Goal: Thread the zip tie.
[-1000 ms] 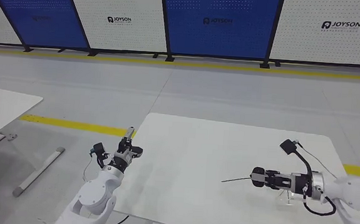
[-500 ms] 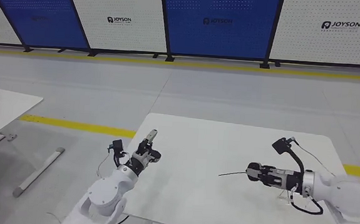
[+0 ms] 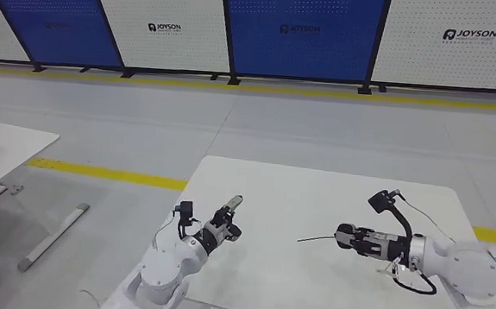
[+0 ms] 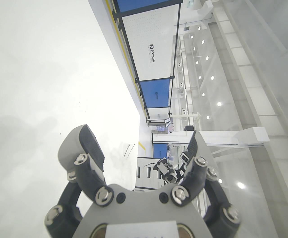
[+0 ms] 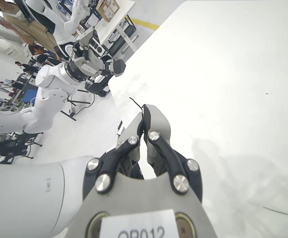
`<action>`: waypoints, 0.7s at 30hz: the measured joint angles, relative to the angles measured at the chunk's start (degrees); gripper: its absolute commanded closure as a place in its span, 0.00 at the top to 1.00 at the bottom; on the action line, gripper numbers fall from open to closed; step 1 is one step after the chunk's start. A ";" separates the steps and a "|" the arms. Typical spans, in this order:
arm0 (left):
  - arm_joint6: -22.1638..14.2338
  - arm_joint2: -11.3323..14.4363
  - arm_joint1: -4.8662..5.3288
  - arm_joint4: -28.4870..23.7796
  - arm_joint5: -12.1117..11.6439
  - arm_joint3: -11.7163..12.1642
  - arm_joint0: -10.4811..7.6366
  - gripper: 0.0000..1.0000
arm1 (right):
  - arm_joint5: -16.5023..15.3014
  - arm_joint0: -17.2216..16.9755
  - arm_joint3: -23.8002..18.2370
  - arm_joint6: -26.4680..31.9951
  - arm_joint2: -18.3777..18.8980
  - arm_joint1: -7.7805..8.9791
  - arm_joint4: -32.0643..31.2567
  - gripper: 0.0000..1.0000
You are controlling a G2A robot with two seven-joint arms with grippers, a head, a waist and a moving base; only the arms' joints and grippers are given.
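Left pincer (image 3: 230, 206) has swung in off the side and now hangs over the white surface (image 3: 315, 189). A second ago it sat outside the edge; now it is clearly nearer the zip tie (image 3: 317, 240), though still well apart from its free tip. Its fingers (image 4: 91, 146) are spread wide with nothing between them, and it points across toward the zip tie.

On the other end, the right pincer (image 3: 342, 237) is clamped tight on the zip tie, and the wrist view shows the pads pressed together with the thin black strap (image 5: 135, 103) poking out past the fingertips. The zip tie is held up off the surface, roughly level, with its loose tip aimed at the left pincer. Compared with a second ago, the right pincer and the zip tie have crept a little toward the left pincer. The strap's angle is about the same, and the grip is unchanged. The gap between the free tip and the left pincer has narrowed from both sides.
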 measured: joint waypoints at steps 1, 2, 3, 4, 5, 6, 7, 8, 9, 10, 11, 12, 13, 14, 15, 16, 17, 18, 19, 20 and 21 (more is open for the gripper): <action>-0.63 -0.31 0.00 -1.16 0.81 0.14 -0.19 1.00 | 0.00 -0.11 -0.26 -0.33 0.00 0.00 -0.41 0.00; -1.55 -0.97 0.03 -3.05 2.41 0.32 -0.54 1.00 | 0.00 -0.22 -1.13 -1.11 0.06 0.00 -1.70 0.00; -2.26 -1.46 0.08 -4.71 3.29 0.55 -0.76 1.00 | 0.00 -0.30 -1.94 -1.80 0.16 0.02 -2.99 0.00; -3.11 -1.82 0.15 -6.56 3.49 0.83 -0.93 1.00 | 0.00 -0.38 -2.74 -2.46 0.26 0.05 -4.38 0.00; -4.24 -2.17 0.31 -8.89 3.34 1.25 -1.11 1.00 | 0.00 -0.43 -3.75 -3.21 0.32 0.09 -6.15 0.00; -4.96 -2.28 0.48 -10.57 3.22 1.52 -1.23 1.00 | 0.00 -0.43 -4.39 -3.57 0.27 0.10 -7.31 0.00; -5.70 -2.26 0.68 -12.34 3.15 1.72 -1.38 1.00 | 0.00 -0.35 -4.91 -3.81 0.13 0.11 -8.44 0.00; -6.74 -2.06 1.02 -14.67 3.13 1.88 -1.64 1.00 | 0.00 -0.10 -5.54 -3.89 -0.26 0.09 -10.02 0.00; -7.66 -1.73 1.34 -16.37 3.13 2.04 -1.87 1.00 | 0.00 0.19 -5.90 -3.86 -0.67 0.05 -11.30 0.00; -8.85 -1.20 1.74 -18.08 3.13 2.41 -2.08 1.00 | 0.00 0.52 -6.06 -3.93 -1.10 0.00 -12.61 0.00; -10.67 -0.18 2.40 -20.32 3.14 3.30 -2.48 1.00 | 0.00 0.98 -6.12 -4.20 -1.77 -0.11 -14.28 0.00; -11.54 0.60 2.99 -21.70 3.14 4.02 -3.06 1.00 | 0.00 1.31 -6.13 -4.40 -2.34 -0.22 -15.30 0.00; -11.61 1.38 3.60 -22.73 3.14 4.58 -3.84 1.00 | 0.00 1.66 -6.05 -4.65 -2.90 -0.34 -15.95 0.00; -10.84 2.65 4.41 -23.85 3.14 5.20 -4.94 1.00 | 0.00 2.12 -5.72 -4.94 -3.61 -0.52 -16.05 0.00; -10.00 3.77 5.00 -24.76 3.14 5.70 -5.80 1.00 | 0.00 2.47 -5.20 -5.17 -4.03 -0.68 -15.44 0.00; -9.02 4.83 5.52 -25.63 3.15 6.18 -6.72 1.00 | 0.00 2.72 -4.66 -5.34 -4.26 -0.79 -14.40 0.00; -8.17 5.54 5.85 -26.14 3.15 6.49 -7.42 1.00 | 0.00 2.85 -4.35 -5.43 -4.35 -0.84 -13.56 0.00; -8.08 5.66 5.90 -26.19 3.15 6.55 -7.45 1.00 | 0.00 2.86 -4.31 -5.43 -4.34 -0.85 -13.56 0.00; -8.15 5.64 5.89 -26.17 3.15 6.54 -7.38 1.00 | 0.00 2.85 -4.33 -5.43 -4.33 -0.84 -13.69 0.00; -8.26 5.57 5.86 -26.10 3.15 6.51 -7.30 1.00 | 0.00 2.83 -4.36 -5.42 -4.30 -0.83 -13.83 0.00; -8.30 5.54 5.84 -26.08 3.15 6.50 -7.27 1.00 | 0.00 2.82 -4.38 -5.41 -4.30 -0.83 -13.87 0.00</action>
